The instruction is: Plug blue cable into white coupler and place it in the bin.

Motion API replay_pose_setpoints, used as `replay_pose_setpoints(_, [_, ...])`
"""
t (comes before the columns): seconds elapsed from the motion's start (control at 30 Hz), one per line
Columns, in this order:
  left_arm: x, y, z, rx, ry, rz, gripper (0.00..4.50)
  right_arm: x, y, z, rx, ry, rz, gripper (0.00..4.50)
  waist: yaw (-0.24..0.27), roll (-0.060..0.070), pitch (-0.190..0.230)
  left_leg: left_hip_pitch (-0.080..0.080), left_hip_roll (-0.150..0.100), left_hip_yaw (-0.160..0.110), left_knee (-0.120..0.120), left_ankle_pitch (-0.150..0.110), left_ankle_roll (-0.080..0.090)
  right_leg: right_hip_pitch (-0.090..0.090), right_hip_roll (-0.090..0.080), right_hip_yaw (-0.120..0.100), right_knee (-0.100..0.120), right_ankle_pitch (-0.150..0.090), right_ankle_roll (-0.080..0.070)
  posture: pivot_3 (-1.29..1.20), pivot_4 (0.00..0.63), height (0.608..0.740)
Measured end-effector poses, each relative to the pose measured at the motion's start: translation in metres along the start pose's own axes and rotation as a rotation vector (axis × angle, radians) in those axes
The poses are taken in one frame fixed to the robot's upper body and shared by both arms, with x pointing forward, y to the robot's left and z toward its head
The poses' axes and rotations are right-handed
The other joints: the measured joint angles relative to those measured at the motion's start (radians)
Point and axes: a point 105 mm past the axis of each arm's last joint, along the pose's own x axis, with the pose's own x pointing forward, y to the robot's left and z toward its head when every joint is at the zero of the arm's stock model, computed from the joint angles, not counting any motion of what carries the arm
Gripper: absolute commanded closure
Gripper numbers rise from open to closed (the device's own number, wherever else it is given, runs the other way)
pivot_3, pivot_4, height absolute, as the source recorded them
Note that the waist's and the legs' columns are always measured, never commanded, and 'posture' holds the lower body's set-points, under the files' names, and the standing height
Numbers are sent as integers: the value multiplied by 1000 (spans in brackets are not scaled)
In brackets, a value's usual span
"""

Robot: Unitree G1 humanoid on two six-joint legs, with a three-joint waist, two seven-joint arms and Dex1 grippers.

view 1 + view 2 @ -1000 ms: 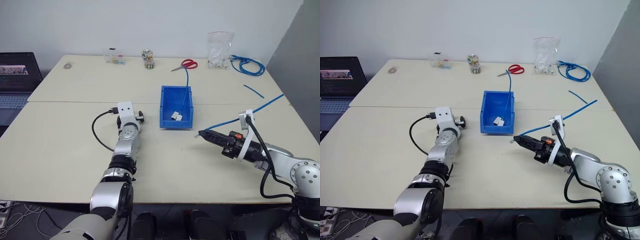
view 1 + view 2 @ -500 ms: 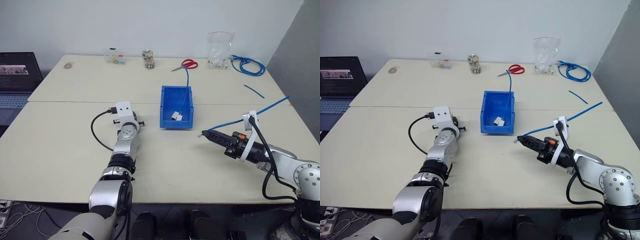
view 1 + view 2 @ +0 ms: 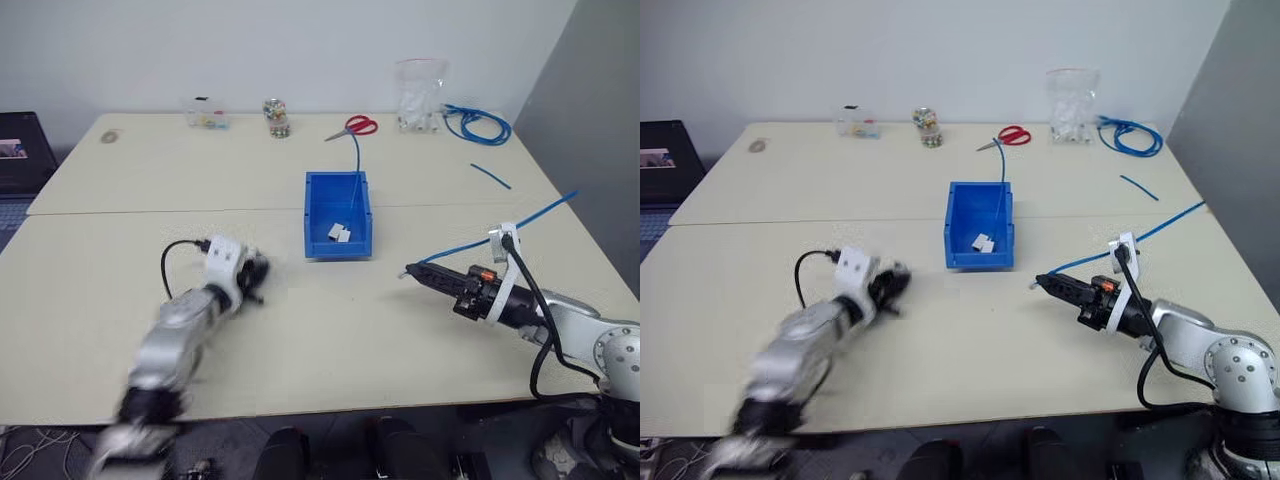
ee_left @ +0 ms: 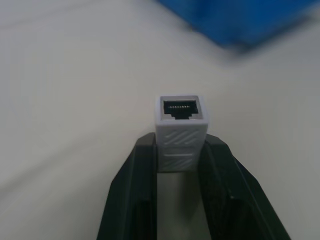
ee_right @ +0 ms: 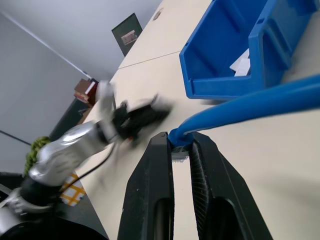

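Note:
My left gripper hovers low over the table, left of the bin, and is shut on the white coupler. The coupler's dark socket faces outward past the fingertips. To the right of the bin, my right gripper lies level and is shut on the plug end of the blue cable, which trails off to the table's right edge. In the right wrist view the cable bends out from between the fingers. The bright blue bin holds two small white pieces and another thin blue cable.
Along the table's far edge stand red scissors, a small jar, a clear bag and a coiled blue cable bundle. A short blue scrap lies at the right. A laptop sits at the far left.
My left gripper has shut, then drawn back toward me and turned to the right, holding the coupler. The right arm has stayed put. The whole view has shifted.

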Motion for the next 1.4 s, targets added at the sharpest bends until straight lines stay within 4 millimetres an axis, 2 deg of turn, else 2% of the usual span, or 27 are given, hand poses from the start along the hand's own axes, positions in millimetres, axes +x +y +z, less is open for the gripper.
replay_pose_setpoints(0.07, [8, -34, 7, 46, -9, -221, 3706, 5, 8, 3, -100, 43, 26, 4316, 19, 6, 3, 0, -2, 1, 2, 1, 2, 2, 2, -3, -1, -3, 5, 0, 150, 740])
replay_pose_setpoints(0.13, [26, -64, 17, 111, -52, -415, 3706, 14, 20, 2, -227, 103, 74, 4316, 30, 7, 3, 0, 0, 5, 2, 3, 5, 4, 2, -3, -2, -5, 0, 0, 150, 740])
replay_pose_setpoints(0.2, [47, -76, 23, 169, -82, -515, 3706, 19, 24, -8, -312, 179, 102, 4316, 34, 4, 2, 0, 0, 6, 2, 3, 5, 4, 3, -4, -2, -5, 1, 0, 150, 740])
replay_pose_setpoints(0.27, [65, -77, 25, 231, -93, -562, 3706, 21, 18, -18, -384, 248, 103, 4316, 33, 3, 3, -2, 0, 6, 2, 3, 5, 3, 3, -4, -3, -2, 7, 0, 150, 740])
replay_pose_setpoints(0.4, [76, -73, 13, 305, -76, -615, 3706, 22, 10, -27, -528, 320, 122, 4316, 18, 3, 3, -2, 1, 5, 1, 1, 7, 2, 4, -3, -4, -1, 3, 0, 150, 740])
replay_pose_setpoints(0.6, [78, -71, 8, 378, -83, -670, 3706, 31, 5, -38, -630, 345, 172, 4316, 13, 3, 3, -2, 1, 4, 1, 1, 8, 3, 3, -4, -2, -3, 4, 0, 150, 740])
replay_pose_setpoints(0.8, [84, -71, 8, 390, -97, -665, 3706, 39, 12, -46, -644, 336, 227, 4316, 13, 3, 3, -1, 0, 4, 3, 1, 8, 4, 2, -4, -2, -3, 10, 0, 150, 740])
replay_pose_setpoints(1.1, [88, -70, 10, 406, -102, -658, 3706, 49, 19, -57, -676, 342, 276, 4316, 13, 3, 3, -1, 0, 4, 4, 1, 8, 4, 2, -3, -1, -2, 9, 0, 150, 740])
replay_pose_setpoints(1.4, [88, -69, 10, 404, -100, -657, 3706, 53, 6, -67, -702, 375, 267, 4316, 12, 3, 3, -1, 0, 4, 4, 1, 8, 4, 3, -3, 0, -2, 9, 0, 150, 740])
